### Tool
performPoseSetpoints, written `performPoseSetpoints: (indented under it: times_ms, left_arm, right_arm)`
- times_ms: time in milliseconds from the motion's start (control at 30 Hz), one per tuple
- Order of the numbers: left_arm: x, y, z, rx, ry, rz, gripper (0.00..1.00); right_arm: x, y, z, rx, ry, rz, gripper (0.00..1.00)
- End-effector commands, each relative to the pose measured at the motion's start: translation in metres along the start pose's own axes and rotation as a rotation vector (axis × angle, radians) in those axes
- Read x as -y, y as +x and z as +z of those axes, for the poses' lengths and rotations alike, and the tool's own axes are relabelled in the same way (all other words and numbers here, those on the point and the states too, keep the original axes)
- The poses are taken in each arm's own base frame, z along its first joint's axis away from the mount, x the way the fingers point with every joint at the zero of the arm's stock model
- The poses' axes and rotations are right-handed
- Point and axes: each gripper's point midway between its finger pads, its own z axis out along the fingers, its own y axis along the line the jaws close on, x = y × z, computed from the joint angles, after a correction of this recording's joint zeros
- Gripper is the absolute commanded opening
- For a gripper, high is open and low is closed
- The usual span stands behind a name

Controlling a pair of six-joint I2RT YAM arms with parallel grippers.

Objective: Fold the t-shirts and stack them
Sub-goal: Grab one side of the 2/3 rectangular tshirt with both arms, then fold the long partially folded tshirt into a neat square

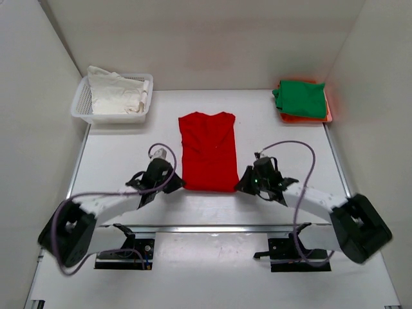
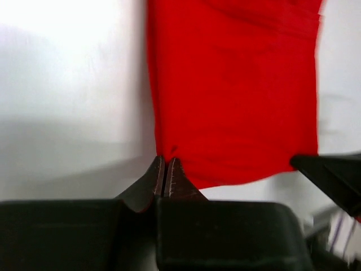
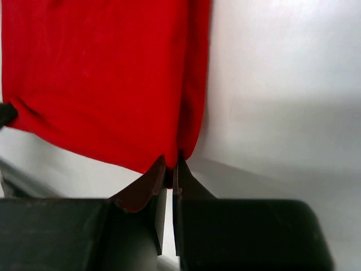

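Currently: left gripper point(image 2: 164, 169), jaws pressed together, pinching near-left hem corner of red t-shirt point(image 1: 207, 151). Right gripper point(image 3: 170, 166), likewise closed, pinching near-right corner. Shirt flat, stretching ahead of both fingertips. Green t-shirt point(image 1: 299, 98) atop orange t-shirt point(image 1: 327, 114), far beyond right gripper.

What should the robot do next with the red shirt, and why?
Probably drag the shirt by its near corners to the table's near edge, then let go. The left end effector and right end effector are each shut on a near corner of the red shirt, which lies flat with its sides folded in, so pulling it closer seems next.
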Motion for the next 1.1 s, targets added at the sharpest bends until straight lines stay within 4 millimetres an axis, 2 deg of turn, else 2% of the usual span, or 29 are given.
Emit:
performPoseSetpoints:
  times_ms: [0,33,67,100,133,167,267,300,333,367,433,467,500,533,567,600,667,700,767,800,867,900,933,1000,1033,1067]
  left_arm:
    - [-0.022,0.041,-0.045,-0.094,-0.018,0.072,0.00]
    - [-0.021,0.044,-0.050,-0.085,-0.010,0.086,0.00]
    - [-0.017,0.055,-0.061,-0.096,0.018,0.097,0.00]
    - [-0.015,0.067,-0.069,-0.116,0.047,0.085,0.00]
    - [-0.020,0.076,-0.072,-0.133,0.047,0.053,0.00]
    - [-0.015,0.084,-0.078,-0.149,0.087,0.052,0.00]
    - [-0.002,0.085,-0.089,-0.139,0.147,0.041,0.00]
    - [0.006,0.075,-0.090,-0.120,0.164,0.040,0.00]
    - [0.018,0.063,-0.094,-0.096,0.185,0.042,0.00]
    - [0.020,0.055,-0.094,-0.078,0.181,0.060,0.00]
    - [0.048,0.012,-0.099,0.007,0.216,0.066,0.00]
    - [0.063,-0.006,-0.105,0.045,0.251,0.085,0.00]
    - [0.067,-0.019,-0.100,0.050,0.256,0.059,0.00]
    - [0.075,-0.043,-0.098,0.090,0.261,0.044,0.00]
    - [0.087,-0.059,-0.101,0.104,0.296,0.046,0.00]
    - [0.084,-0.074,-0.090,0.107,0.277,0.024,0.00]
    - [0.089,-0.111,-0.070,0.167,0.266,0.014,0.00]
    - [0.084,-0.120,-0.062,0.180,0.252,0.005,0.00]
    - [0.080,-0.151,-0.033,0.222,0.228,-0.009,0.00]
    - [0.079,-0.155,-0.023,0.225,0.216,-0.009,0.00]
    - [0.066,-0.177,0.018,0.236,0.168,-0.016,0.00]
    - [0.071,-0.188,0.026,0.246,0.180,-0.029,0.00]
    - [0.057,-0.191,0.051,0.231,0.151,-0.051,0.00]
    - [0.040,-0.211,0.089,0.252,0.116,-0.104,0.00]
    - [0.034,-0.218,0.097,0.254,0.112,-0.124,0.07]
    - [0.028,-0.223,0.115,0.262,0.099,-0.140,0.24]
  right_arm:
    - [0.019,0.046,-0.031,-0.066,0.028,-0.061,0.00]
    - [0.018,0.059,-0.036,-0.084,0.021,-0.070,0.00]
    - [0.014,0.072,-0.044,-0.095,-0.010,-0.077,0.00]
    - [0.014,0.075,-0.051,-0.077,-0.025,-0.053,0.00]
    - [0.005,0.080,-0.059,-0.073,-0.056,-0.073,0.00]
    - [0.005,0.089,-0.063,-0.087,-0.063,-0.069,0.00]
    - [-0.006,0.088,-0.074,-0.087,-0.117,-0.072,0.00]
    - [-0.013,0.079,-0.078,-0.065,-0.141,-0.080,0.00]
    - [-0.016,0.078,-0.081,-0.085,-0.153,-0.089,0.00]
    - [-0.025,0.065,-0.087,-0.075,-0.180,-0.107,0.00]
    - [-0.049,0.029,-0.095,-0.038,-0.222,-0.125,0.00]
    - [-0.047,0.014,-0.093,-0.041,-0.222,-0.125,0.00]
    - [-0.059,-0.013,-0.100,0.000,-0.270,-0.132,0.00]
    - [-0.066,-0.030,-0.099,0.009,-0.282,-0.148,0.00]
    - [-0.062,-0.047,-0.091,0.007,-0.279,-0.116,0.00]
    - [-0.071,-0.071,-0.094,0.051,-0.309,-0.126,0.00]
    - [-0.076,-0.107,-0.074,0.065,-0.307,-0.126,0.00]
    - [-0.076,-0.124,-0.072,0.096,-0.324,-0.131,0.00]
    - [-0.077,-0.154,-0.041,0.079,-0.334,-0.110,0.00]
    - [-0.080,-0.169,-0.036,0.094,-0.347,-0.113,0.00]
    - [-0.082,-0.205,0.003,0.095,-0.340,-0.121,0.00]
    - [-0.070,-0.208,0.028,0.058,-0.314,-0.092,0.00]
    - [-0.082,-0.237,0.030,0.104,-0.334,-0.126,0.00]
    - [-0.084,-0.270,0.071,0.106,-0.330,-0.136,0.00]
    - [-0.080,-0.275,0.081,0.093,-0.328,-0.126,0.00]
    - [-0.072,-0.285,0.101,0.074,-0.317,-0.099,0.02]
